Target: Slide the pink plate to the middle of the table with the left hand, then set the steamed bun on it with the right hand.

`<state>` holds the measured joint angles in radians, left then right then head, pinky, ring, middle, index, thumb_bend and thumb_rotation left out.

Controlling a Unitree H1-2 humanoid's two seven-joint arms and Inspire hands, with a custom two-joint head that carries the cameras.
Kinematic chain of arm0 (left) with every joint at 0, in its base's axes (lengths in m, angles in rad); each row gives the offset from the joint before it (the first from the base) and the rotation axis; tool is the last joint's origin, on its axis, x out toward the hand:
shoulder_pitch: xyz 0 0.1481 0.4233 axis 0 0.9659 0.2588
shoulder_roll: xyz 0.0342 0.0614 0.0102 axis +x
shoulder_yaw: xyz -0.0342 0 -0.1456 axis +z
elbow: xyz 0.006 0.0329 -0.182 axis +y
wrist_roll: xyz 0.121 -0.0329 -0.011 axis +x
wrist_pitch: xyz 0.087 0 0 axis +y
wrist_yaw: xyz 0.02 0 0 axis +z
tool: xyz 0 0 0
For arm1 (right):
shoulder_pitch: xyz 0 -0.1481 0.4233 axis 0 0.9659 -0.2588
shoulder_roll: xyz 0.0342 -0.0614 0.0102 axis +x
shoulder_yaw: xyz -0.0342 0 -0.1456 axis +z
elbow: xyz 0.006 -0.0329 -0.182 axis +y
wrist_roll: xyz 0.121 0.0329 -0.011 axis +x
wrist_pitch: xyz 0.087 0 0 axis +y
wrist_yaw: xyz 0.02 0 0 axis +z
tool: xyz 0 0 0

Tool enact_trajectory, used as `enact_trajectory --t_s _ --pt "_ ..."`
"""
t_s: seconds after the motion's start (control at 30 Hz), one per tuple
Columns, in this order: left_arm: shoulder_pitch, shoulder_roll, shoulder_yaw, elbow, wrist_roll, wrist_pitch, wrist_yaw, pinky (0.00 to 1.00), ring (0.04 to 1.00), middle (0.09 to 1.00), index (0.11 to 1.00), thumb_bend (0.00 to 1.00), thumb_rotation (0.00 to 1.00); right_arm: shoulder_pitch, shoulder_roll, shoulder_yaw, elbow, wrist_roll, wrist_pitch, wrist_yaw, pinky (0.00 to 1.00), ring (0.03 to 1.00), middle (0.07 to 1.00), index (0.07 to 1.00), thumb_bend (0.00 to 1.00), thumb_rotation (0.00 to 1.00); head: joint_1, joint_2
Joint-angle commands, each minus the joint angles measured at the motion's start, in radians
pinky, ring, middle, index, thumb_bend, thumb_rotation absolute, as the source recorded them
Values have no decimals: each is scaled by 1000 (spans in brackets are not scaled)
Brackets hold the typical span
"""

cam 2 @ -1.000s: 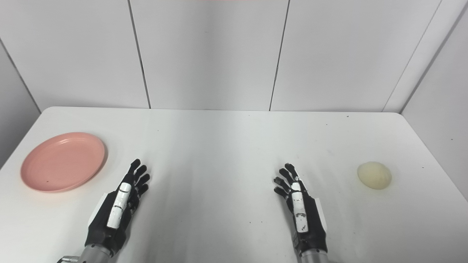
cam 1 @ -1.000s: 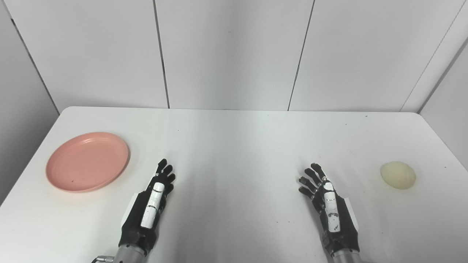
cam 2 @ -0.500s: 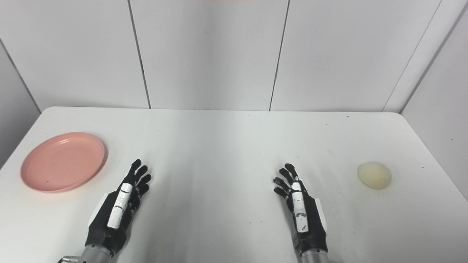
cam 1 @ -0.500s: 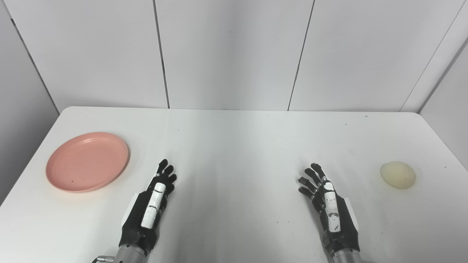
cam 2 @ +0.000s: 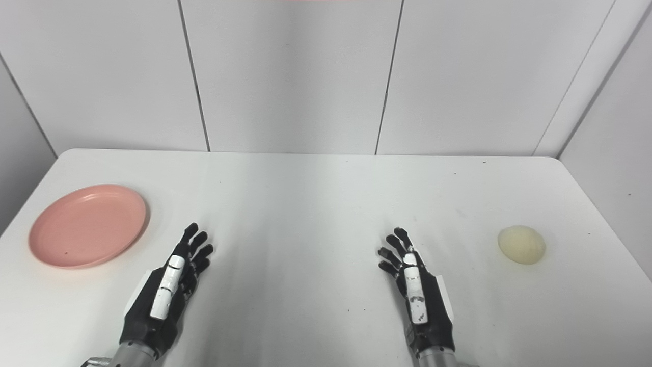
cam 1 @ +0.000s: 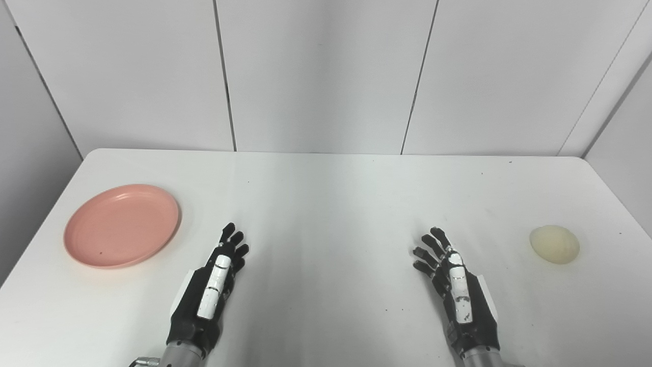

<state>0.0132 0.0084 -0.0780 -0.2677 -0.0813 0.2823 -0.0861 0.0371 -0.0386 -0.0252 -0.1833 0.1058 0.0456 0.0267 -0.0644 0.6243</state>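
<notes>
**Plate and bun at opposite ends, both robot hands empty**

The plate [cam 1: 122,226] is a round, shallow, salmon-pink dish with a raised rim and a tiny dark speck on its near inner face. It lies flat on the white desk [cam 1: 326,193] at about 9 o'clock, near the left edge. The bun [cam 1: 554,244] is a smooth, pale cream dome, slightly oval, sitting at about 3 o'clock near the right edge, well apart from the plate.

The left robot hand [cam 1: 209,290] is at about 7 o'clock, fingers stretched out and spread, holding nothing; the plate is near it, towards 10 o'clock, not touching. The right robot hand [cam 1: 458,293] is at about 5 o'clock, fingers apart and lightly curled, also empty; the bun lies off towards its 2 o'clock, clear of it.
</notes>
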Motion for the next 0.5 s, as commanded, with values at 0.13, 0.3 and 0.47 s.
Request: enact_trajectory --t_s 0.13,0.3,0.47 --pt "-28 12 -4 -51 -2 12 -11 990 961 981 1000 623 910 -13 -6 3 -36 17 0 18 823 826 893 914 796 1000 0 1" --pt "-29 14 -8 -55 -2 19 -11 991 962 980 1000 633 908 -14 -7 4 -35 23 0 19 822 824 895 915 791 1000 0 0" --pt "-29 15 -10 -55 6 17 -7 986 957 977 1000 644 909 -13 -8 6 -38 22 5 18 817 821 896 912 795 1000 0 -1"
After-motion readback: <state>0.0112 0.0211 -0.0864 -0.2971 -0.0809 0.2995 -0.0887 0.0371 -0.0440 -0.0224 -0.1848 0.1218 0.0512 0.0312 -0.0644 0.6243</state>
